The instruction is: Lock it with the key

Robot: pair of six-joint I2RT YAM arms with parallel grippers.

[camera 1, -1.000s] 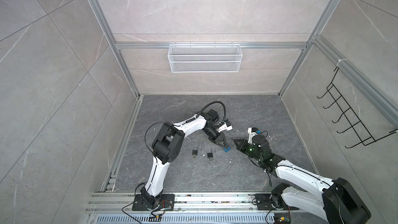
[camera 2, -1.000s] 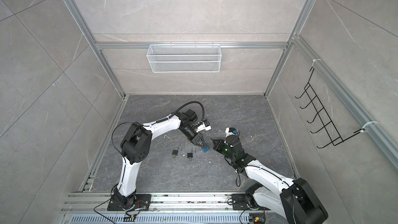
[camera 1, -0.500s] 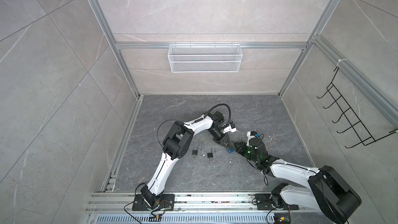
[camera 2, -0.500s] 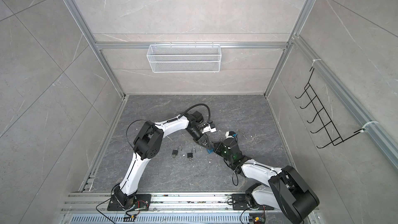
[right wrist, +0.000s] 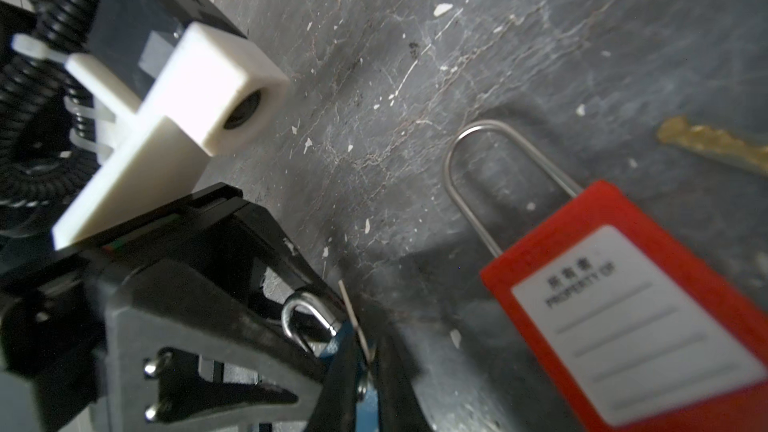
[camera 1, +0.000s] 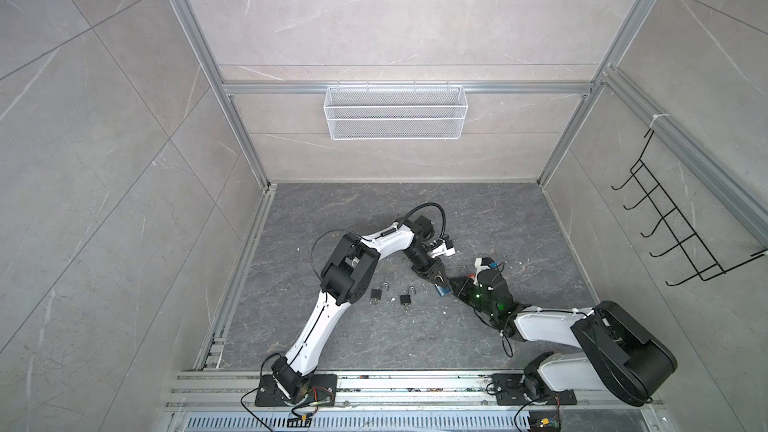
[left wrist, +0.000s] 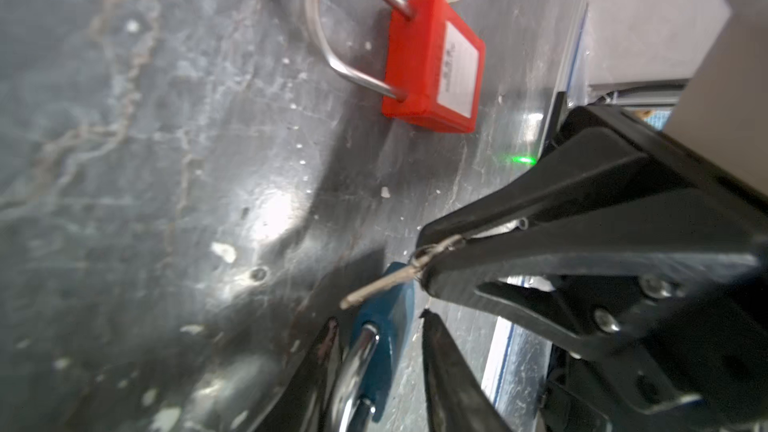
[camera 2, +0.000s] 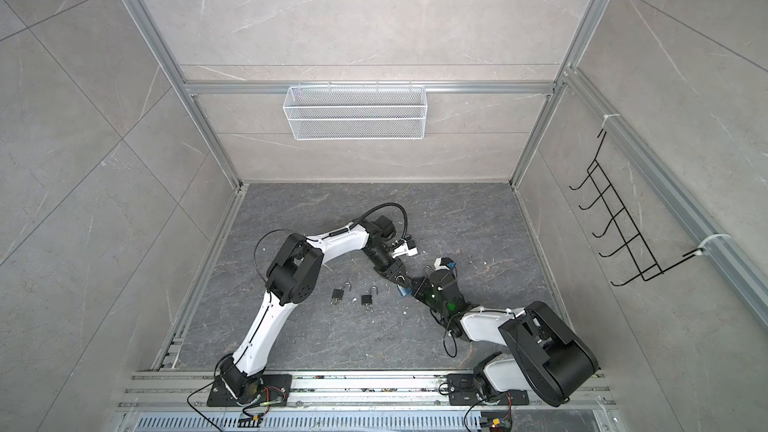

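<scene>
Key (left wrist: 380,289) pinched by right gripper (left wrist: 424,257); blue padlock (left wrist: 388,326) within parted left gripper (left wrist: 376,320).

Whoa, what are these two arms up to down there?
Two robot arms are working on a blue padlock on the grey floor. The left tool straddles it with jaws apart, while the right tool pinches a small key at the lock's body; whether it is inserted cannot be seen. A red padlock and two black padlocks lie nearby, untouched.

Red padlock (left wrist: 434,64) near right hand (left wrist: 428,251), padlocks (camera 1: 376,293) left
</scene>
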